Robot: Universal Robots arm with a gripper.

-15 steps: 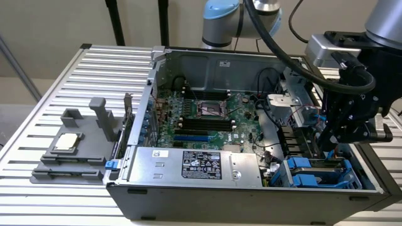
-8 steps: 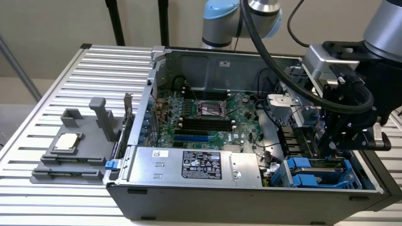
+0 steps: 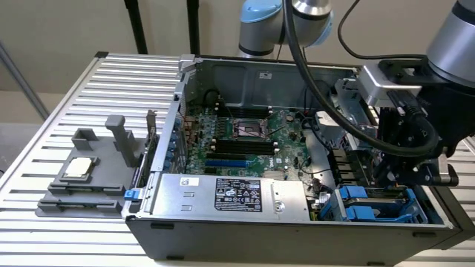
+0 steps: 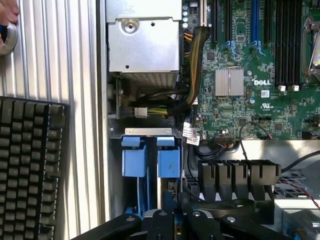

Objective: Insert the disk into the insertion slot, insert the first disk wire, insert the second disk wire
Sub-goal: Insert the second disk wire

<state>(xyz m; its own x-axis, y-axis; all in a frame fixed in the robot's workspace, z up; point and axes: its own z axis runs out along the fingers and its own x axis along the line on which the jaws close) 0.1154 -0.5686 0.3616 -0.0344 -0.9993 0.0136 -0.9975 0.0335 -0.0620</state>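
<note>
The rectangular grey metal drive-bay slot with blue plastic fittings [image 3: 375,204] sits at the near corner of the open computer case, toward the exterior view's right; in the wrist view the same bay [image 4: 150,155] shows two bright blue plastic carrier brackets side by side, and whether the disk itself lies in them cannot be told; the black robot gripper [image 3: 415,167] hangs directly above this bay, its black fingers [image 4: 175,222] drawn together, with something most likely held between them; beside the bay lies the silver power supply box with a black printed label [image 3: 237,194], its small text unreadable; the green motherboard [image 4: 250,75] carries the white word "DELL"; a bundle of yellow and black wires [image 4: 195,65] runs from the supply; the dark grey case [image 3: 297,233] rests on a ribbed aluminium table [image 3: 59,233], which also bears a grey plastic fixture [image 3: 85,178]; a black keyboard [image 4: 30,170] lies on the ribbed surface; a beige wall [image 3: 67,28] stands behind.
</note>
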